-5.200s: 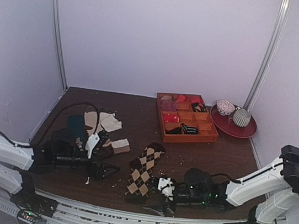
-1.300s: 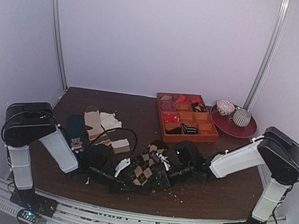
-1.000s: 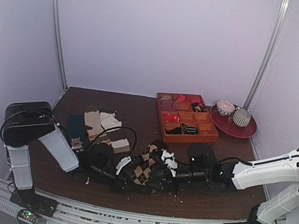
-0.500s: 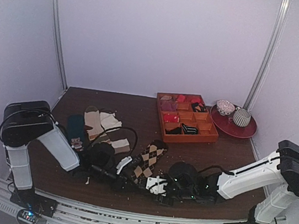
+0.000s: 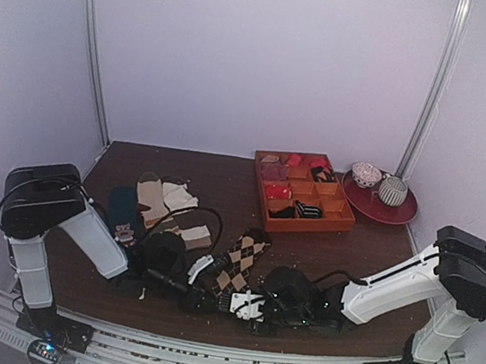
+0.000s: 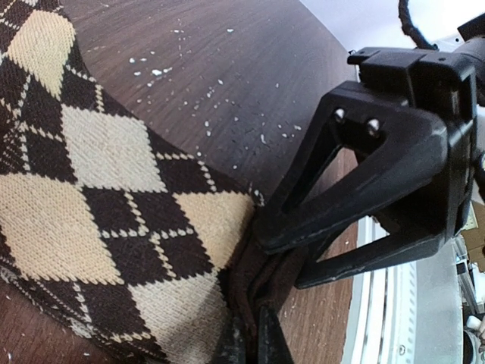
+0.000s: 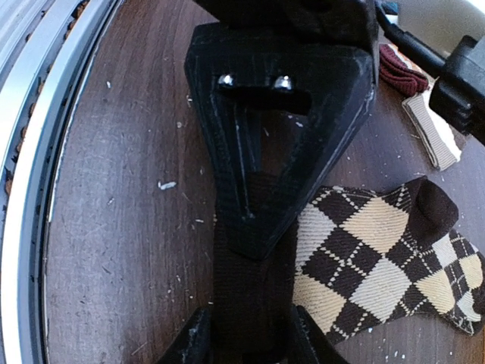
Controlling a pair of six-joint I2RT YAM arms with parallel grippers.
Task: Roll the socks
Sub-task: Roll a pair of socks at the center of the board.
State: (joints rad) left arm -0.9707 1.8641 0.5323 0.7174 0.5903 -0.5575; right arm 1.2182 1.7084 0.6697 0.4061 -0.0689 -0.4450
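The argyle socks (image 5: 242, 256) lie flat at the table's front centre, with brown, cream and black diamonds (image 6: 98, 189). Their dark cuff end (image 7: 254, 280) points toward the near edge. My left gripper (image 5: 200, 298) reaches in from the left, its fingertips (image 6: 251, 345) shut on a fold of the dark cuff (image 6: 265, 292). My right gripper (image 5: 240, 306) comes in from the right and faces the left one. Its two fingers (image 7: 248, 343) press the cuff from both sides. The toe end (image 7: 432, 208) lies farther away on the table.
An orange compartment tray (image 5: 309, 228) of small items stands at the back right, next to a red plate (image 5: 384, 211) with a cup and a bowl. Striped socks (image 5: 164, 196), a teal sock (image 5: 124, 205) and a folded beige and cream sock lie at the left. Crumbs dot the wood. A metal rail (image 5: 246, 350) runs along the front.
My right gripper swung from beside the socks' middle to their near cuff end, lowered over it and narrowed its jaws. The left gripper stayed shut on the cuff.
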